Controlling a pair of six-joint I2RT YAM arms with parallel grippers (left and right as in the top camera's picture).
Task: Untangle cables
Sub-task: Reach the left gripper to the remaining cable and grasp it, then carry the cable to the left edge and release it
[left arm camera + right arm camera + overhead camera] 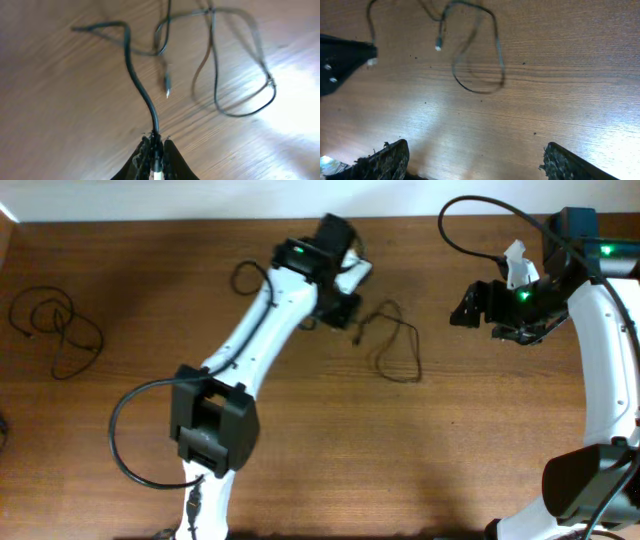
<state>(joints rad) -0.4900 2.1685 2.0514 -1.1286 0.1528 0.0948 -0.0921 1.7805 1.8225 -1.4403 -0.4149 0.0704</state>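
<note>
A thin black cable (398, 345) hangs in loose loops above the wooden table in the middle. My left gripper (348, 310) is shut on one end of it. In the left wrist view the jaws (156, 145) pinch the cable (137, 80), which runs away into crossing loops with a small plug end (167, 91) hanging free. My right gripper (465, 308) is open and empty, to the right of the loops. In the right wrist view its fingers (475, 162) are spread wide above bare wood, with the cable loop (480, 75) farther ahead.
A second thin black cable (55, 325) lies in a loose tangle at the far left of the table. A small loop (245, 275) shows beside the left arm. The left gripper's tip (342, 60) shows at the left edge of the right wrist view.
</note>
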